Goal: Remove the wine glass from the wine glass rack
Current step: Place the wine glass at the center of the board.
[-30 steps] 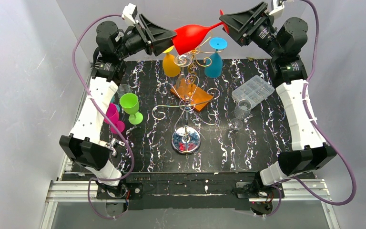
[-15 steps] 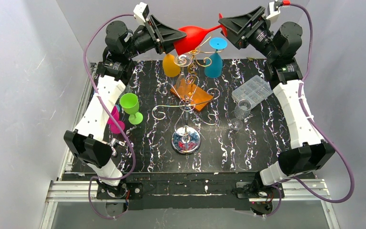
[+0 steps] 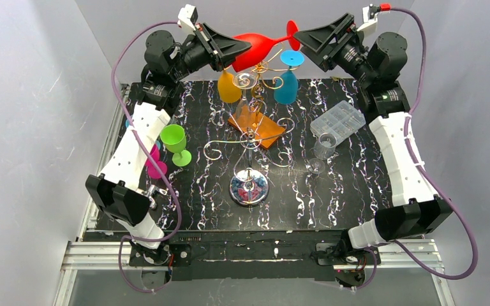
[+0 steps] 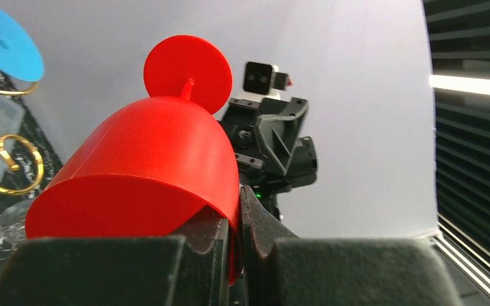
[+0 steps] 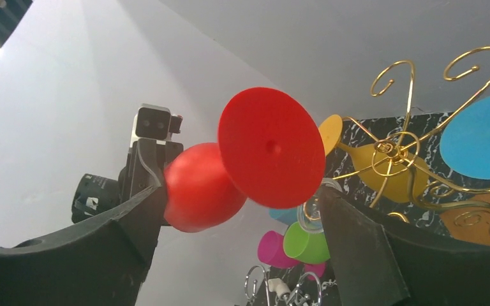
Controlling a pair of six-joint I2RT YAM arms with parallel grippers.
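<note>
The red wine glass lies on its side in the air above the top tier of the gold wire wine glass rack, clear of its scrolls. My left gripper is shut on the rim wall of the bowl, one finger inside and one outside. My right gripper is open. Its fingers stand wide on either side of the glass's round foot without touching it. A yellow glass and a blue glass hang upside down from the rack.
A green glass and a magenta glass stand at the left by the left arm. An orange square block lies behind the rack's pole. A clear plastic box and a clear glass are at the right.
The left gripper has closed on the red glass's bowl rim. The right gripper has opened wider and let go of the stem end. The glass has shifted slightly left.
</note>
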